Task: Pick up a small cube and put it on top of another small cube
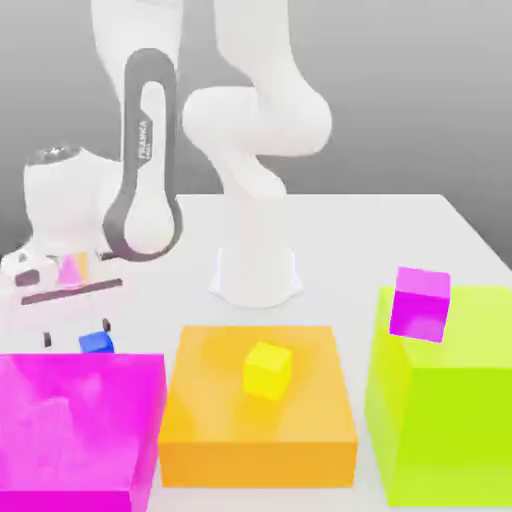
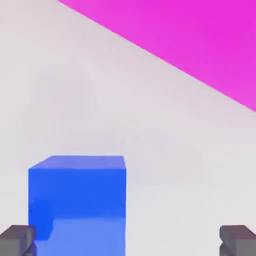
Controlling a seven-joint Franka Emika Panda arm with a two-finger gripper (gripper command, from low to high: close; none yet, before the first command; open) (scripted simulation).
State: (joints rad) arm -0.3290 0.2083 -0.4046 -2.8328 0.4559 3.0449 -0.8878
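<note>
The tiny blue cube (image 1: 96, 343) sits on the white table just behind the big magenta block (image 1: 75, 430), at the exterior view's left. My gripper (image 1: 77, 334) hangs low right over it, open. In the hand view the blue cube (image 2: 77, 200) lies between the two grey fingertips (image 2: 17, 240), much closer to one of them than to the other, and the gripper (image 2: 127, 242) holds nothing. The small yellow cube (image 1: 267, 368) rests on top of the big orange block (image 1: 258, 420) in the middle.
A small magenta cube (image 1: 420, 303) sits on the big lime block (image 1: 450, 400) at the exterior view's right. The arm's white base (image 1: 256, 270) stands behind the orange block. The magenta block's edge (image 2: 190, 40) lies close beyond the blue cube.
</note>
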